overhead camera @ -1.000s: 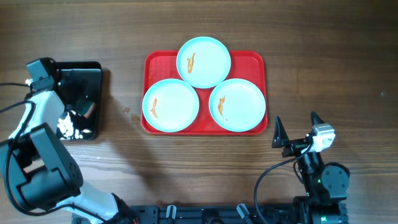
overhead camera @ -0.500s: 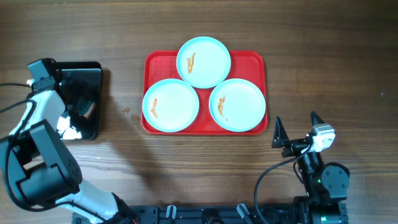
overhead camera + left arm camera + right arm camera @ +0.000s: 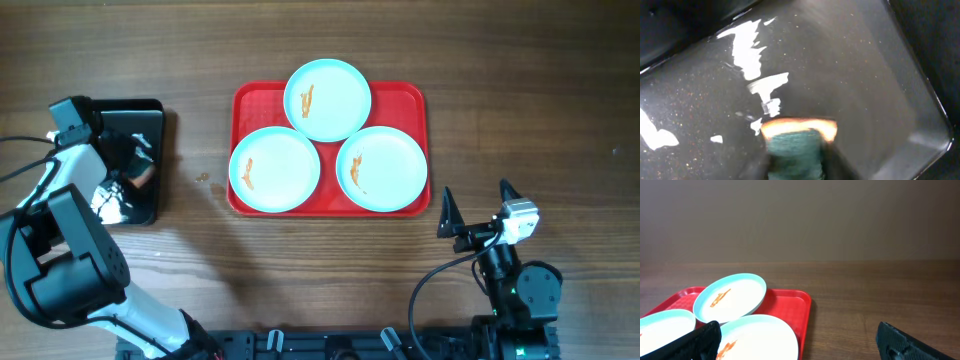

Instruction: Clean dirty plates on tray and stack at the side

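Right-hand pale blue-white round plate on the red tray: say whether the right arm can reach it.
Probably yes: the open right gripper is near that pale blue-white round plate, nothing standing between.

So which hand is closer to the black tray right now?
Left. The left hand hangs right over the black tray, gripping a green sponge. The right hand sits open far across the table, past the red tray.

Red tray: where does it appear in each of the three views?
Overhead: upper centre, the red tray.
Left wrist: not in it.
Right wrist: lower left, its far right corner showing.
Shared landmark: the rear plate with an orange smear, also in the right wrist view.
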`<state>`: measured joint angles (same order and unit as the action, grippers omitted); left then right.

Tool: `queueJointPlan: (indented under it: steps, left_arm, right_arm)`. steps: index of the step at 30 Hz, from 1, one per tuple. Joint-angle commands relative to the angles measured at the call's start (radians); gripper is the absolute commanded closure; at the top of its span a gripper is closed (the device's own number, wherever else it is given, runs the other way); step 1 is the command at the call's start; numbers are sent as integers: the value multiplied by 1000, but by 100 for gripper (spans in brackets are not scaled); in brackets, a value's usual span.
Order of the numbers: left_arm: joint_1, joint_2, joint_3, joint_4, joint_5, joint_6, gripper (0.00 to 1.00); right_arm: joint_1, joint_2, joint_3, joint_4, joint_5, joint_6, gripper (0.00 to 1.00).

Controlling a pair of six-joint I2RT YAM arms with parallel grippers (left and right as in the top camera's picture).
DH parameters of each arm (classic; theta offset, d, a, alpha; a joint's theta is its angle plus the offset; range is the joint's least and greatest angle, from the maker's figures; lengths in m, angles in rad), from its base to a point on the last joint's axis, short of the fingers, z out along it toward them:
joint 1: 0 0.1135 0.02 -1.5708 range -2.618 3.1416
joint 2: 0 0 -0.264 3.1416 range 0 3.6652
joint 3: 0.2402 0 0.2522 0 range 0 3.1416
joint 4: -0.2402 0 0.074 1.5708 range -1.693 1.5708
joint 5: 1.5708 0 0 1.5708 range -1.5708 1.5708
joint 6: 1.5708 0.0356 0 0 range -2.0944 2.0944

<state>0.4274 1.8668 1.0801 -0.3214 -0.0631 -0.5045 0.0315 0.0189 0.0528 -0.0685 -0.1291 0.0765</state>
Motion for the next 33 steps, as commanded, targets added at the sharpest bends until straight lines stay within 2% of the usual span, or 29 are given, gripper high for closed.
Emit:
queueJointPlan:
  steps: [1, 15, 16, 17, 18, 19, 26, 31, 33]
  left_arm:
    - [3, 11, 0, -5, -18, 4, 96]
    - [3, -145, 0, -53, -17, 3, 96]
    - [3, -146, 0, -56, -17, 3, 85]
    - [3, -146, 0, -62, -17, 3, 53]
    - [3, -146, 0, -67, -17, 3, 13]
    - [3, -145, 0, -75, -17, 3, 0]
    - [3, -145, 0, -133, -13, 3, 0]
    - [3, -145, 0, -198, 79, 3, 1]
    - [2, -144, 0, -224, 101, 2, 7]
  right_arm:
    - [-5, -14, -16, 5, 18, -14, 0]
    - [-5, -14, -16, 5, 18, -14, 0]
    - [-5, -14, -16, 5, 18, -14, 0]
    - [-5, -14, -16, 5, 18, -14, 0]
    - [-5, -14, -16, 5, 18, -14, 0]
    - [-5, -14, -16, 5, 18, -14, 0]
    - [-5, -14, -16, 5, 18, -14, 0]
    - [-5, -14, -16, 5, 18, -14, 0]
    - [-5, -14, -16, 5, 18, -14, 0]
